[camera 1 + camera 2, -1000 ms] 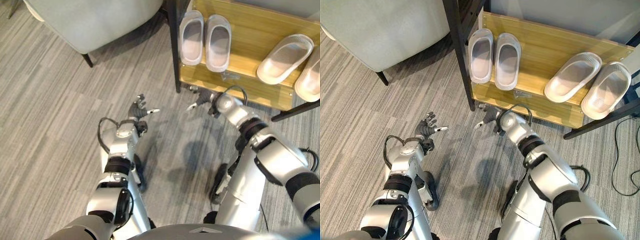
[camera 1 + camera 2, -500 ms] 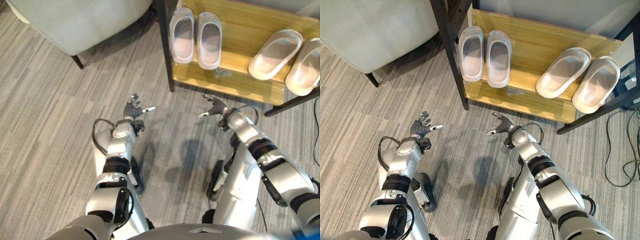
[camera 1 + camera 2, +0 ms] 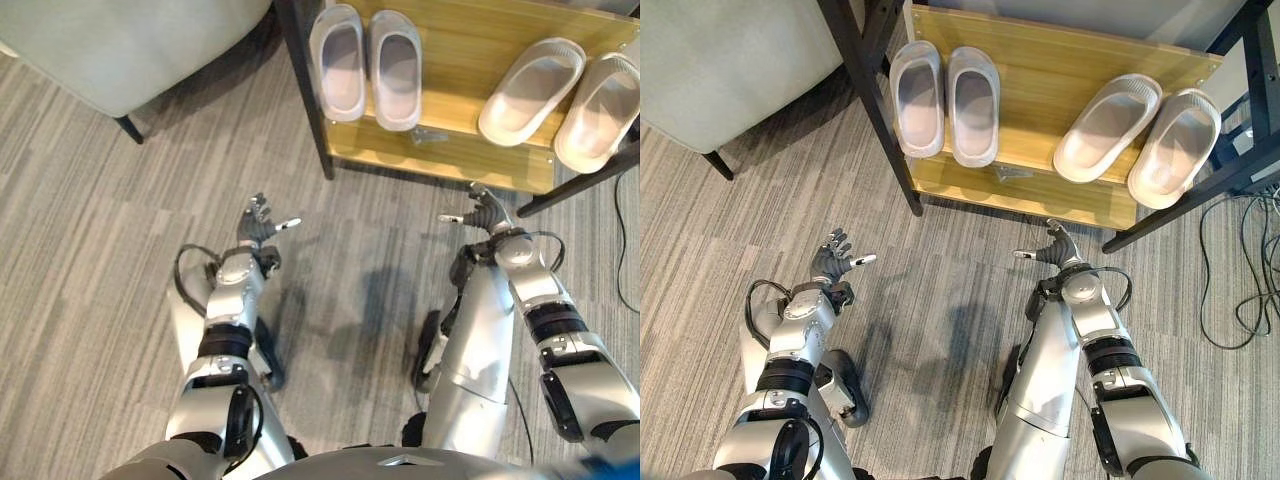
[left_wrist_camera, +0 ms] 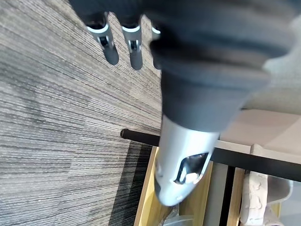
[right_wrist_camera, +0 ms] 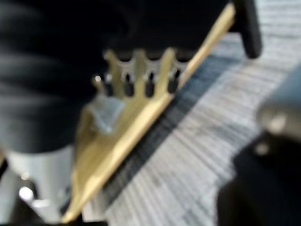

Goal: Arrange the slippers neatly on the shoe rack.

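Your left hand (image 3: 833, 262) hangs over the carpet (image 3: 940, 300), fingers relaxed and spread, holding nothing. On the wooden rack (image 3: 1060, 70), a grey pair (image 3: 944, 97) sits side by side at its left end. A beige pair (image 3: 1140, 131) lies tilted at its right end, the two just beside each other. Your right hand (image 3: 1053, 249) hovers just before the rack's front edge, fingers loose, empty.

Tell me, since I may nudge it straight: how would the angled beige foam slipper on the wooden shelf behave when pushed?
The angled beige foam slipper looks thick-soled and moulded in one piece, so probably light and fairly stiff. Its flat sole rests on the smooth wooden shelf, so it should slide or pivot, not tip. It seems to touch its neighbouring beige slipper, which may shift too.
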### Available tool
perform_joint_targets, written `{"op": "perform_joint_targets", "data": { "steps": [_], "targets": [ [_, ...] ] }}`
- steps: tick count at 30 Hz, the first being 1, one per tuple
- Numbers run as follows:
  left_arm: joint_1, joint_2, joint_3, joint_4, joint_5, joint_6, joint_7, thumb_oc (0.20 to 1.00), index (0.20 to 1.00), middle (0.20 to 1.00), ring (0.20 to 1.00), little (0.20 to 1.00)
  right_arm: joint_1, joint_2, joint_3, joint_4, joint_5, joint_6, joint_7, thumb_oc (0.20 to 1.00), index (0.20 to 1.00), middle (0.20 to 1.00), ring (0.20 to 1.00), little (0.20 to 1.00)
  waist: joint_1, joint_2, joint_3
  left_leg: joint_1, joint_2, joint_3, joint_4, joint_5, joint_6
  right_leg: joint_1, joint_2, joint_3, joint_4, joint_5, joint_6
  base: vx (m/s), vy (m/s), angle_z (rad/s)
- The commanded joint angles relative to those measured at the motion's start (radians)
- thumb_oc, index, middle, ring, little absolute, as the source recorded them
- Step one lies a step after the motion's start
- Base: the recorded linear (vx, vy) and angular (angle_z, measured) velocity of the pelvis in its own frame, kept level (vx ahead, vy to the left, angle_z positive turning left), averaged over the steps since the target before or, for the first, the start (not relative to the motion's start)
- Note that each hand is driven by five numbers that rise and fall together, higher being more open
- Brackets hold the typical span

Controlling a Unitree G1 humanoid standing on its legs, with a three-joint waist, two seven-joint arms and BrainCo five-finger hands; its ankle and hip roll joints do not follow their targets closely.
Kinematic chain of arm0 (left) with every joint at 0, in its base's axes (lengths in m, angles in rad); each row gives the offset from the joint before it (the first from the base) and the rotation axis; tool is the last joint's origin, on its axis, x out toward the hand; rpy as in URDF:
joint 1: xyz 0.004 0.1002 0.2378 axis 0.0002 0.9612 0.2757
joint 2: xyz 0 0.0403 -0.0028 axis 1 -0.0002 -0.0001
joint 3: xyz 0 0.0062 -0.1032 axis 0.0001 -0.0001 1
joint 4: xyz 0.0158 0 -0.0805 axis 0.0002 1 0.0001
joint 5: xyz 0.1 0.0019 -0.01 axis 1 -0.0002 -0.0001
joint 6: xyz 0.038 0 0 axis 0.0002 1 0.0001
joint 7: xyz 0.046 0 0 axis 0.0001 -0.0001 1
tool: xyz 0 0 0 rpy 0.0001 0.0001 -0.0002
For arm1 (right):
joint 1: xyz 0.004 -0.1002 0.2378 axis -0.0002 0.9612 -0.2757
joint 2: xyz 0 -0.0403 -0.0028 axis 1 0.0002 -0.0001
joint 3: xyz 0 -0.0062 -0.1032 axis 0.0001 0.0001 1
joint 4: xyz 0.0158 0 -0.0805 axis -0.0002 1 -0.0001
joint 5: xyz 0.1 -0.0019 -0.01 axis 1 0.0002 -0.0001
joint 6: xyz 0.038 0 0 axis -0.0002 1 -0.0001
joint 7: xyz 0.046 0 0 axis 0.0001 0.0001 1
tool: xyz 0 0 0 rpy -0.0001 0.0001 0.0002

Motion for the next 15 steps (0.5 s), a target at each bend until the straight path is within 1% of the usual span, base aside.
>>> {"op": "perform_joint_targets", "data": {
  "steps": [1, 5, 6, 9, 15],
  "targets": [
    [0.054, 0.021, 0.053, -0.040, 0.020, -0.040, 0.018, 1.000, 1.000, 1.000, 1.000, 1.000, -0.008, -0.048, -0.058, -0.051, 0.022, 0.029, -0.039, 1.000, 1.000, 1.000, 1.000, 1.000, 0.017, 0.002, 0.075, 0.035, -0.008, -0.163, 0.004, -0.028, -0.040, 0.098, 0.009, 0.174, -0.039, 0.157, 0.098, 0.00, 0.028, -0.06],
    [0.060, 0.031, 0.070, -0.048, 0.019, -0.042, 0.026, 1.000, 1.000, 1.000, 1.000, 1.000, 0.067, -0.060, -0.106, -0.092, 0.023, 0.043, -0.036, 1.000, 1.000, 1.000, 1.000, 1.000, 0.010, -0.004, 0.072, 0.035, 0.008, -0.160, 0.005, -0.035, -0.040, 0.098, 0.007, 0.158, -0.049, 0.161, 0.098, 0.01, 0.049, -0.04],
    [0.060, 0.034, 0.088, -0.050, 0.012, -0.053, 0.038, 1.000, 1.000, 1.000, 1.000, 1.000, 0.111, -0.061, -0.130, -0.124, 0.025, 0.049, -0.033, 1.000, 1.000, 1.000, 1.000, 1.000, 0.005, -0.014, 0.061, 0.035, 0.019, -0.153, -0.002, -0.038, -0.042, 0.098, 0.012, 0.151, -0.059, 0.166, 0.100, 0.02, 0.046, -0.09],
    [0.056, 0.036, 0.100, -0.055, 0.000, -0.066, 0.044, 1.000, 1.000, 1.000, 1.000, 1.000, 0.147, -0.065, -0.149, -0.167, 0.024, 0.051, -0.030, 1.000, 1.000, 1.000, 1.000, 1.000, 0.001, -0.022, 0.049, 0.035, 0.028, -0.146, -0.011, -0.039, -0.043, 0.098, 0.014, 0.146, -0.074, 0.168, 0.101, 0.01, 0.033, -0.14],
    [0.043, 0.055, 0.133, -0.058, -0.049, -0.098, 0.036, 1.000, 1.000, 1.000, 1.000, 1.000, 0.247, -0.066, -0.194, -0.264, 0.009, 0.077, -0.017, 1.000, 1.000, 1.000, 1.000, 1.000, -0.013, -0.025, 0.023, 0.035, 0.051, -0.123, -0.054, -0.036, -0.036, 0.098, 0.013, 0.102, -0.155, 0.197, 0.108, 0.00, 0.050, -0.08]
  ]
}}
